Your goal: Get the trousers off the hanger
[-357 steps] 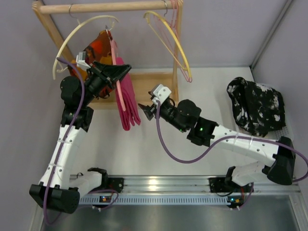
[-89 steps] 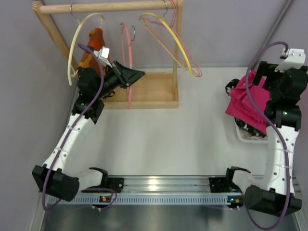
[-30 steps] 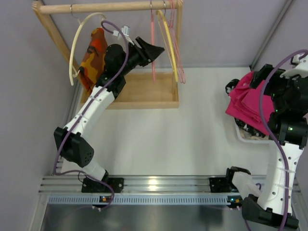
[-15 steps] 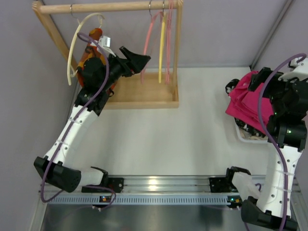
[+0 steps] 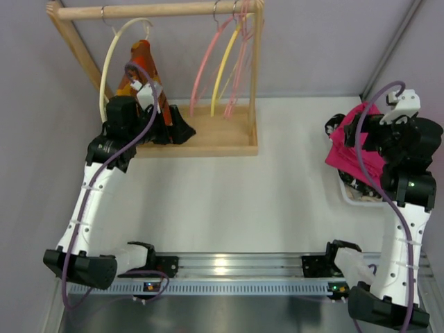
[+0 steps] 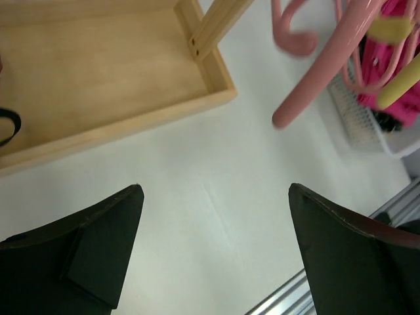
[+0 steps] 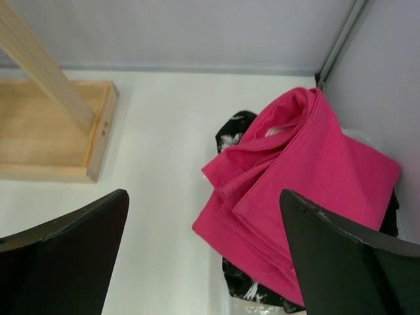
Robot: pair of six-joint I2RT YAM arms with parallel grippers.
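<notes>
The magenta trousers (image 5: 350, 149) lie bunched on top of the speckled cloth at the right edge of the table, off the hanger. In the right wrist view the trousers (image 7: 308, 190) fill the space just ahead of my right gripper (image 7: 203, 193), which is open and holds nothing. The salmon-pink hanger (image 5: 201, 66) hangs bare from the wooden rail (image 5: 159, 10). My left gripper (image 5: 182, 130) is high over the table, open and empty. In its own view, the left gripper (image 6: 215, 187) points at bare table, with the hanger (image 6: 328, 72) up to the right.
An orange-red garment (image 5: 142, 66) hangs on a cream hanger (image 5: 105, 69) close behind my left wrist. A yellow hanger (image 5: 225, 66) and another pink one hang beside the bare hanger. The speckled cloth (image 7: 256, 289) sits in a white basket (image 5: 347, 198). The rack's base tray (image 6: 98, 72) lies below.
My left gripper opened, let go of the hanger at the rail and drew back down and left. The hangers swing. The right arm moved over to the basket.
</notes>
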